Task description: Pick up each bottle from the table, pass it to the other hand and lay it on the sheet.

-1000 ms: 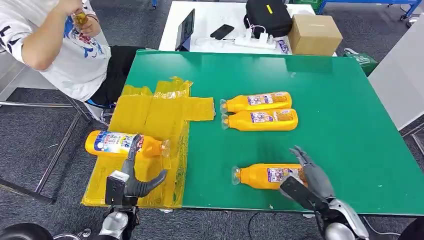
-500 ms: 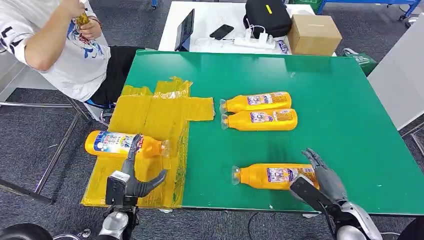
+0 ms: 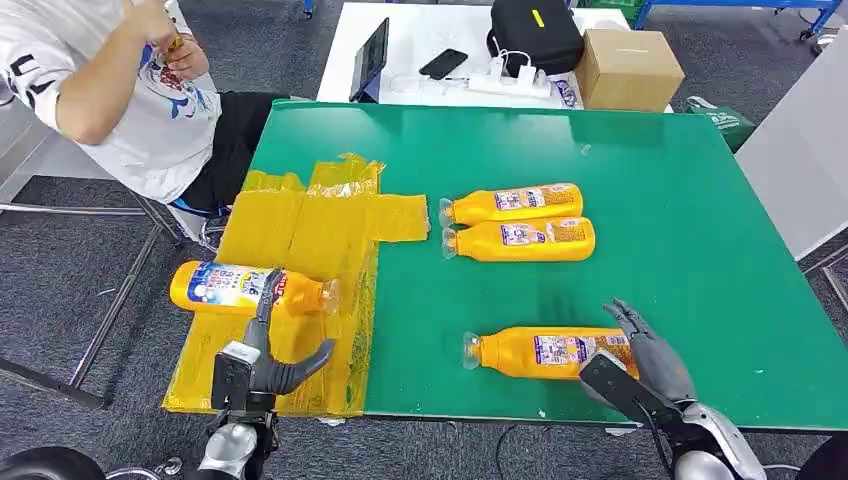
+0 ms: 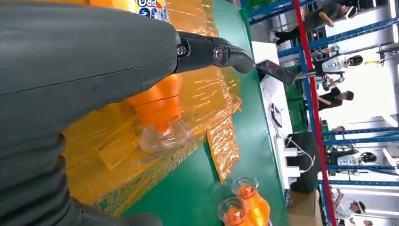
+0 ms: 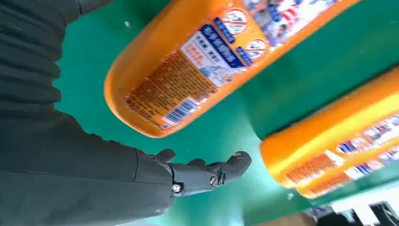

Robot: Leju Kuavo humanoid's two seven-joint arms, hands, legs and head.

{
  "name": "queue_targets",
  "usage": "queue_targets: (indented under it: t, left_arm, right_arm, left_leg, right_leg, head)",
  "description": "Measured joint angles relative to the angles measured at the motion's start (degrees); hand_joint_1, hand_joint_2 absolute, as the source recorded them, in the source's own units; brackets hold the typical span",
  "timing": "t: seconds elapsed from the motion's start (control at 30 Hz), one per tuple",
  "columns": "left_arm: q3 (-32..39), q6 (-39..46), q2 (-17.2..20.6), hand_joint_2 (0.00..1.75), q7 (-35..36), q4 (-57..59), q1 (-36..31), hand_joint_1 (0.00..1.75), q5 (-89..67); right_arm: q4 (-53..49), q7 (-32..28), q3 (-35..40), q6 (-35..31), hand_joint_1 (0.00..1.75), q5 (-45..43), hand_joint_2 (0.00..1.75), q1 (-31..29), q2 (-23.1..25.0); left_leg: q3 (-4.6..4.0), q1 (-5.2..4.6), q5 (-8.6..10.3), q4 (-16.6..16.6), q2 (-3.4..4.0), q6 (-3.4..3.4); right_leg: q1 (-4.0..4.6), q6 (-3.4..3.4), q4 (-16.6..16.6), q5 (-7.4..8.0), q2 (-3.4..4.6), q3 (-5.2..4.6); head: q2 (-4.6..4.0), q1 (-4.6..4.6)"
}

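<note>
A: Near bottle (image 3: 540, 352) is laid flat close to the table's (image 3: 700, 250) front edge; bare green seen around it. R hand (image 3: 645, 360) is placed at its base, fingers apart, nothing gripped.

B: Vs 0.5 s ago no shift noted. L hand (image 3: 262, 350) is held over the sheet (image 3: 300, 235), fingers spread.

Seated person (image 3: 130, 110), cardboard box (image 3: 628, 68), black bag (image 3: 535, 35)

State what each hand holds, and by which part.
Nothing is held. The right hand is open beside the base end of the nearest orange plastic bottle on the green table. The left hand hovers open over the yellow sheet.
</note>
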Motion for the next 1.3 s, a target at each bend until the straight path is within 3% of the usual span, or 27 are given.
queue_targets:
  t: [0.3, 0.37, 0.5, 1.3]
  left_arm:
    - [0.0, -0.9, 0.0, 1.75, -0.2, 1.7, -0.6, 0.0, 0.1]
    - [0.0, -2.4, 0.0, 1.75, 0.7, 3.3, -1.7, 0.0, 1.0]
    - [-0.3, -2.4, -0.3, 1.75, 0.1, 7.3, -4.7, 0.0, 1.8]
    - [-0.5, -1.7, -0.4, 1.75, -0.4, 12.2, -7.2, 0.0, 3.4]
  right_arm:
    - [0.7, 3.1, -0.2, 2.8, 0.0, 0.2, 1.75, 0.1, -2.5]
    - [3.5, 5.0, 0.4, 9.0, 0.0, -0.5, 1.75, -2.1, -4.1]
    - [10.3, 4.5, 2.2, 11.2, 0.0, -1.2, 1.75, -7.3, -6.4]
    - [15.1, 5.6, 7.5, 10.2, 0.0, -1.9, 1.75, -10.4, -10.3]
  left_leg:
    - [-0.01, 0.0, 0.0, 0.0, 0.0, 0.0]
    - [-0.01, 0.0, 0.0, 0.0, 0.02, 0.01]
    - [0.07, -0.02, 0.07, 0.0, -0.03, 0.08]
    - [0.06, -0.01, 0.05, 0.0, -0.03, 0.09]
  right_leg:
    - [0.0, 0.0, 0.0, 0.0, 0.0, 0.01]
    - [0.0, 0.02, 0.0, 0.03, 0.0, 0.0]
    - [-0.01, 0.02, 0.0, 0.04, -0.02, 0.09]
    - [0.0, 0.03, 0.0, 0.03, -0.02, 0.1]
  head:
    - [0.0, 0.0]
    - [0.0, -0.02]
    - [0.0, 0.02]
    - [0.0, 0.02]
